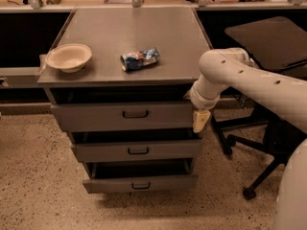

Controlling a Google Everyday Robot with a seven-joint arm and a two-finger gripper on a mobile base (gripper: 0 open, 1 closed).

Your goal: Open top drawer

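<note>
Grey metal forms the top drawer (96,118); its tall flat front runs off to the left of the end effector (200,120); its black loop handle (135,114) sits well to the left, apart from it. The end effector hangs at the front's right edge, beside or touching it, I cannot tell which; the end effector is open. A dark gap shows above the front, under the desk (110,32) edge; the drawer's inside is hidden. Below and to the left sit the middle drawer (105,152) and the bottom drawer (110,184), each under its own dark gap. Speckled floor (43,195) lies open below; a black chair base (224,140) crowds close on the right. Up and to the left, the desk carries a bowl (68,56) and a crumpled packet (139,59); the arm (249,80) is cut off at the right border.
</note>
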